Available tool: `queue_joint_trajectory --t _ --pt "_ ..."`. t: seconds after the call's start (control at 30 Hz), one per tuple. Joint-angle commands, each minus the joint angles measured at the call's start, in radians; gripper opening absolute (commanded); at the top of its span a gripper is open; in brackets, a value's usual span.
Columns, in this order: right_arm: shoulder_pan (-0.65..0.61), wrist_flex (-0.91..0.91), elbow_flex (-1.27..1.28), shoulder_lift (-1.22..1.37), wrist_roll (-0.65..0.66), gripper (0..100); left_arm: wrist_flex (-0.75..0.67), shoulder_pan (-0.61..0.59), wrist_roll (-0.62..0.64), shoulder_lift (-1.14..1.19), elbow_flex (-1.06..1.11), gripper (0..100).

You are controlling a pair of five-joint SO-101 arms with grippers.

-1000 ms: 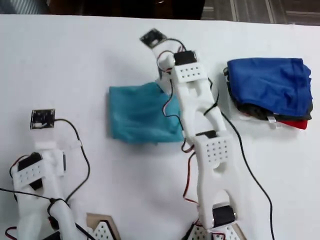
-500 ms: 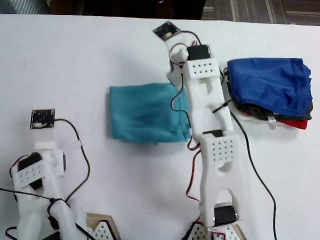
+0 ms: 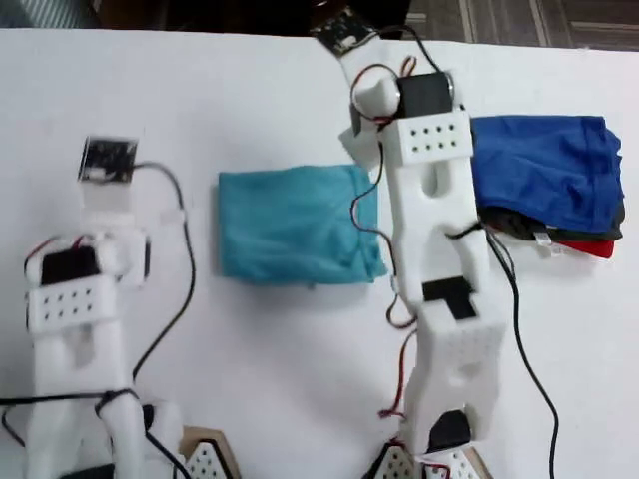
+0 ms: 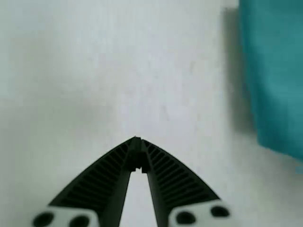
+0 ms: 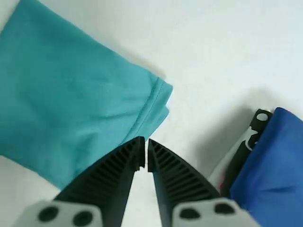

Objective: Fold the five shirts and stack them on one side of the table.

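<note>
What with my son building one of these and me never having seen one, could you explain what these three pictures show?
These are two small white robot arms at a white table. One picture looks down from a fixed camera above. In it the left arm stands over bare table, and the right arm stretches out between the clothes. The other two pictures come from a camera on each arm's wrist, looking along its black pincer.

On the table lie a folded teal shirt and a stack with a blue shirt on top and a dark one and a red one under it.

The left gripper is shut over bare table, with the teal shirt off to one side. The right gripper is slightly open, by a corner of the teal shirt, with the stack close by. Neither gripper holds anything.
</note>
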Motion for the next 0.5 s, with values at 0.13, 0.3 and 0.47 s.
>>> queue_joint_trajectory --t 0.13,0.3,0.47 --pt "-0.071 -0.097 0.618 -0.484 -0.084 1.9 0.038 0.123 0.138 0.397 -0.357 3" --pt "-0.067 -0.352 1.069 -0.677 -0.084 1.9 0.104 0.209 0.221 0.677 -0.641 3" --pt "-0.067 -0.575 1.381 -0.792 -0.084 1.9 0.210 0.285 0.324 0.879 -0.915 3"
